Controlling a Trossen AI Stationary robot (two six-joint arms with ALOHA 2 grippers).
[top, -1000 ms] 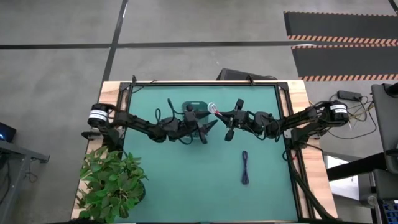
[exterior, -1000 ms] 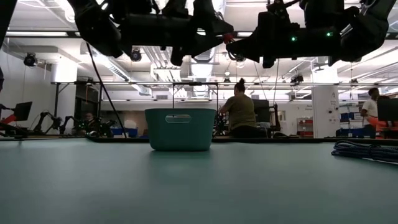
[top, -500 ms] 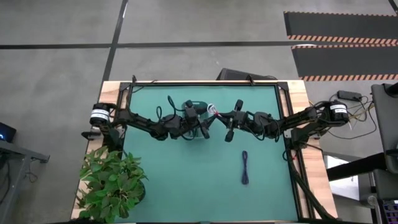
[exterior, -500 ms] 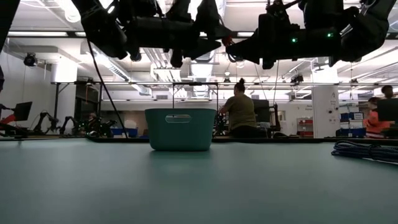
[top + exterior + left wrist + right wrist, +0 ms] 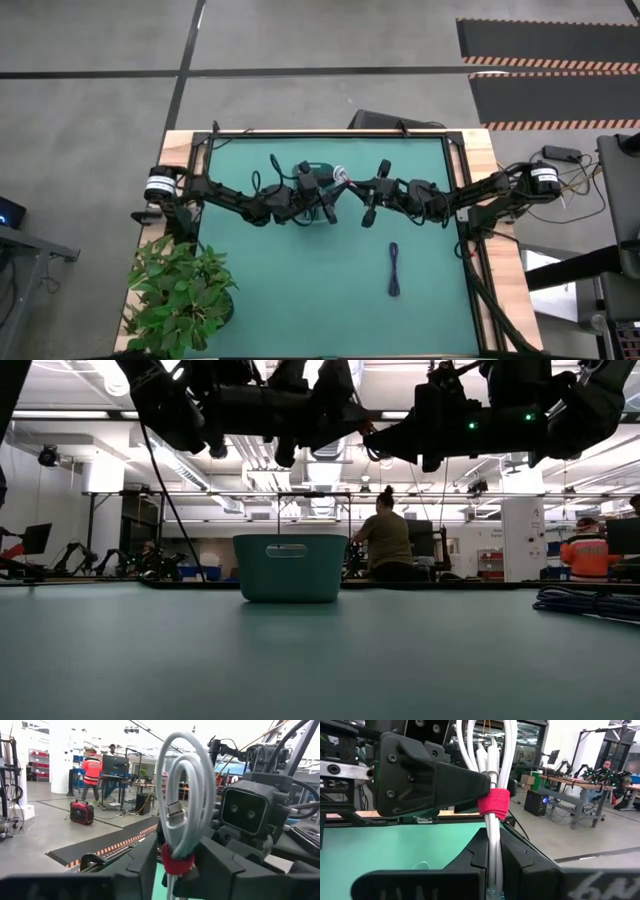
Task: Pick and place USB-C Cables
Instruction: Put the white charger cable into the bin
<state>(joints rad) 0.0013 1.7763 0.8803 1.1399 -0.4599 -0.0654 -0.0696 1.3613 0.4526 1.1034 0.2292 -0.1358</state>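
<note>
From above, the left gripper (image 5: 332, 200) and right gripper (image 5: 352, 186) meet over the teal bin (image 5: 312, 170); a purple cable (image 5: 394, 270) lies well apart. Both wrist views show each gripper pinching the white cable (image 5: 184, 795) beside its red tie (image 5: 493, 801); it looks light and floppy, best held at the tie.

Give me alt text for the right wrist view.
A white cable bundle with a red tie stands between the right gripper's fingers while the left gripper closes on it from the side, above the green table.
</note>
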